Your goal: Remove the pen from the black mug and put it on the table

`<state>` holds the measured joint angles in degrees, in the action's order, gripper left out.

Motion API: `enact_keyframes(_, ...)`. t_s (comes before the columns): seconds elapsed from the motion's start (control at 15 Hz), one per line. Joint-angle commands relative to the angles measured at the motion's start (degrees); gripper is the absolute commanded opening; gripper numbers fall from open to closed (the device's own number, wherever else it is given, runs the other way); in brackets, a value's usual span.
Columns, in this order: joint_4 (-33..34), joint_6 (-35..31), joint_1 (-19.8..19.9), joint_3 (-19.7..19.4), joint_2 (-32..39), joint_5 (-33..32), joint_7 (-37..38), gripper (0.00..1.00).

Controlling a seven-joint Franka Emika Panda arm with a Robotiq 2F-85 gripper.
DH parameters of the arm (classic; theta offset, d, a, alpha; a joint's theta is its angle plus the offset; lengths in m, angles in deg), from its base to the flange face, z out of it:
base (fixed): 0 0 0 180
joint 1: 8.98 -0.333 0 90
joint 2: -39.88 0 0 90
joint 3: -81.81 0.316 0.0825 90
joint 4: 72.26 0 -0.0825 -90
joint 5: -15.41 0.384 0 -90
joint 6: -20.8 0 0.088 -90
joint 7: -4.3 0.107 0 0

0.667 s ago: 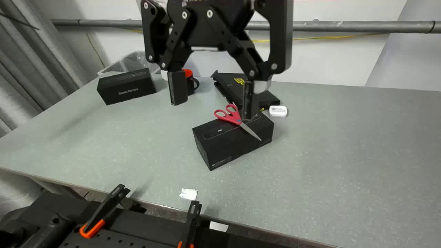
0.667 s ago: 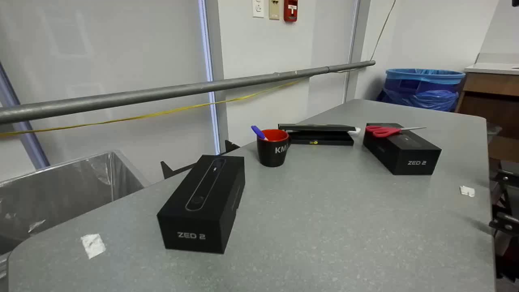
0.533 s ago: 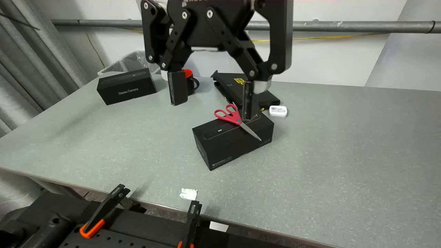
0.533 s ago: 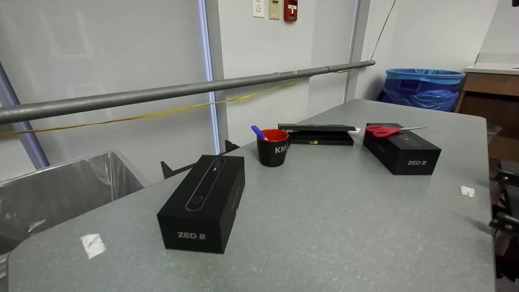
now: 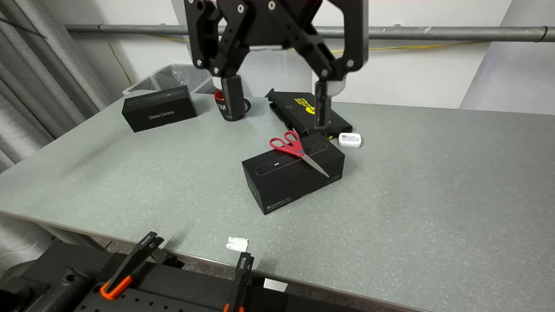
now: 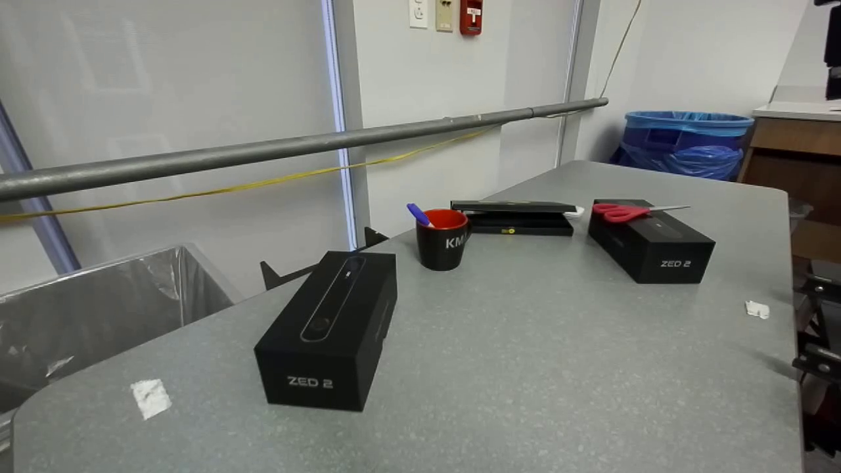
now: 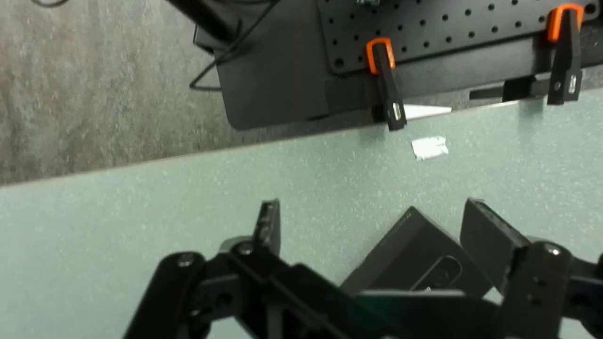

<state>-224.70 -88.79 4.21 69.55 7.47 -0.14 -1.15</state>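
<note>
The blue pen (image 6: 418, 214) leans in the black mug (image 6: 439, 248), its blue end sticking out above the red rim. The mug stands upright on the grey-green table (image 6: 525, 368). In an exterior view the mug (image 5: 222, 109) is partly covered by a gripper finger, and the pen is not visible there. My gripper (image 5: 279, 112) is open and empty, in the air above the table. In the wrist view my gripper (image 7: 372, 203) shows its fingers wide apart with nothing between the tips; the mug and pen are out of this view. Part of the arm or gripper shows at an exterior view's right edge.
A black box (image 5: 295, 173) with red-handled scissors (image 5: 291, 145) on it lies on the table. Another black box (image 6: 328, 328) stands near the mug. A flat black case (image 6: 516, 220) and a small white case (image 5: 350, 139) lie at the back. A bin (image 6: 118, 309) stands beyond the edge.
My gripper has moved up in an exterior view and looks slightly smaller; more of it shows at an exterior view's right edge. The fingers stay apart. Mug, pen and boxes have not moved.
</note>
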Motion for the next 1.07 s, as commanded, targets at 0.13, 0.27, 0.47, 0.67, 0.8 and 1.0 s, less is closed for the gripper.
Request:
enact_keyframes(0.13, 3.44, -13.26, -7.88, 1.02, 6.48, 5.24, -7.51, 1.0)
enact_keyframes(0.27, 5.05, -14.74, -10.18, 1.43, 8.65, 8.3, -9.23, 1.0)
enact_keyframes(0.47, 3.9, -14.09, -9.43, 2.69, 7.6, 7.76, -7.69, 1.0)
enact_keyframes(0.67, 5.18, -14.07, -10.04, 2.88, 9.38, 8.64, -8.44, 1.0)
enact_keyframes(0.8, 5.32, -14.07, -10.04, 2.87, 9.6, 8.64, -8.56, 1.0)
enact_keyframes(1.0, 7.5, -16.73, -11.2, 3.47, 14.19, 8.63, -9.45, 1.0)
